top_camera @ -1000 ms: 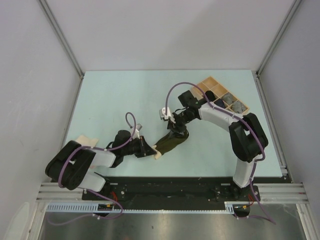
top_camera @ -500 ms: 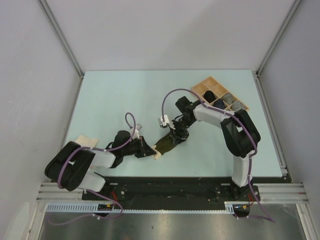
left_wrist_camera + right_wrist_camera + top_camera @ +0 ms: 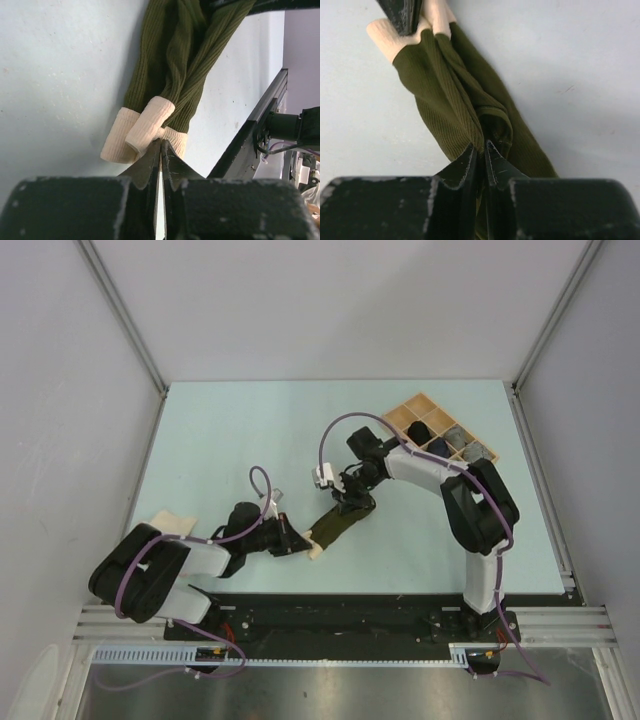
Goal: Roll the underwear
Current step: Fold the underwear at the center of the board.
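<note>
A dark olive green underwear (image 3: 335, 525) with a cream waistband lies stretched into a narrow strip on the pale table, between my two grippers. My left gripper (image 3: 306, 542) is shut on the cream waistband (image 3: 150, 127) at the strip's near end. My right gripper (image 3: 352, 506) is shut on the olive cloth (image 3: 465, 105) at the far end. The cloth is bunched and folded lengthwise. The left gripper's tip shows at the top of the right wrist view (image 3: 402, 15).
A light wooden tray (image 3: 440, 430) with compartments stands at the back right, with dark and grey rolled garments in some cells. A pale pink-beige garment (image 3: 172, 524) lies at the table's left edge beside the left arm. The table's front rail (image 3: 250, 140) runs close in front of the left gripper.
My right gripper has come down and closed on the olive cloth. The left gripper has stayed put.
</note>
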Robot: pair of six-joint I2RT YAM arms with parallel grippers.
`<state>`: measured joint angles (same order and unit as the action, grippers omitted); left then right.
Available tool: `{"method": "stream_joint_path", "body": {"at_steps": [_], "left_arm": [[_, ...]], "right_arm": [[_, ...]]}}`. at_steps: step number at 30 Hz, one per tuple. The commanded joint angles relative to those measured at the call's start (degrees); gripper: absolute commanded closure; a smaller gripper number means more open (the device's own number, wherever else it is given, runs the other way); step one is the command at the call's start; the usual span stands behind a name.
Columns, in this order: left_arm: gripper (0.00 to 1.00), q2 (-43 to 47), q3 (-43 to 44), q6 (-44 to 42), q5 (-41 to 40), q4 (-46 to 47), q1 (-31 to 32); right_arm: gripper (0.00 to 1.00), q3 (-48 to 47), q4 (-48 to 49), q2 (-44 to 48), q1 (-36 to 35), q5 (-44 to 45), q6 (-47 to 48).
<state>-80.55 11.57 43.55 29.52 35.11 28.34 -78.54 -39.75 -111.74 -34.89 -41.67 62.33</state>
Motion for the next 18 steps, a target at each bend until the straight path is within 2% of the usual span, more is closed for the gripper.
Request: {"method": "stream_joint_path", "body": {"at_steps": [1, 6, 7, 10, 13, 18], "left_arm": [[0.93, -0.7, -1.8, -1.1, -1.9, -2.0, 1.0], [0.94, -0.9, -2.3, -0.6, -2.4, -1.3, 1.7], [0.94, -0.9, -2.3, -0.5, -2.5, -1.4, 1.7], [0.94, -0.8, -1.8, -0.8, -2.9, -1.9, 2.0], [0.94, -1.4, -1.3, -0.9, -3.0, -2.0, 2.2], [0.94, -2.2, -0.7, -1.3, -3.0, -2.0, 2.9]], "right_arm": [[0.89, -5.4, 1.3, -0.8, -1.5, 1.9, -1.7], [0.79, -8.3, 2.1, -4.8, -1.3, 7.1, -5.9], [0.73, -8.4, 2.1, -5.2, -1.2, 7.7, -6.1], [0.65, -8.2, 2.3, -5.9, -0.9, 10.4, -6.8], [0.60, -7.8, 2.5, -5.6, 0.2, 12.7, -8.1], [0.60, -6.5, 1.7, -5.1, 2.3, 15.5, -8.7]]}}
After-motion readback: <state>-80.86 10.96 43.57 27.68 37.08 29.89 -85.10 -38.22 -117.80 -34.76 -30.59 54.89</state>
